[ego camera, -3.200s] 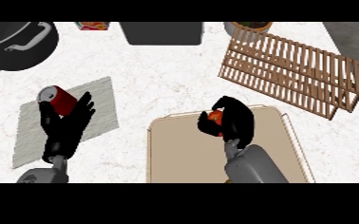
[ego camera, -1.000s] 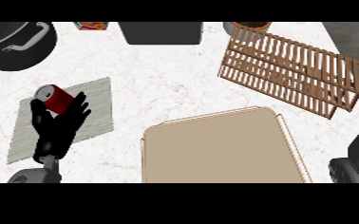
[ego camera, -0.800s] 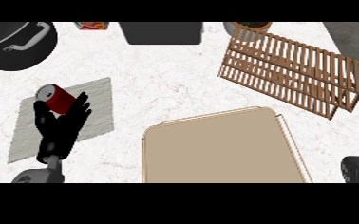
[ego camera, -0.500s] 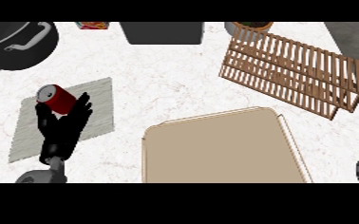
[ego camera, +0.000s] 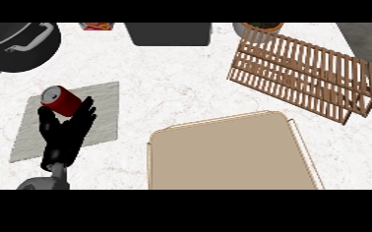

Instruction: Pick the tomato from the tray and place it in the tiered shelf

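Note:
The beige tray (ego camera: 232,152) lies at the lower middle of the head view with nothing on it. No tomato shows anywhere. The wooden slatted tiered shelf (ego camera: 301,73) lies flat at the upper right, and nothing red is visible among its slats. My left hand (ego camera: 65,132) is open at the lower left, fingers straight and pointing up. My right hand is out of the picture.
A red can (ego camera: 62,101) lies on a grey mat (ego camera: 102,108) just above my left hand's fingertips. Along the back edge are a black pot (ego camera: 22,46), a small red box (ego camera: 96,26), a dark bin (ego camera: 169,33) and a plant pot (ego camera: 258,28).
My right hand, which was curled round the tomato over the tray, has withdrawn past the right edge and is gone. The tomato no longer shows. My left hand has barely moved.

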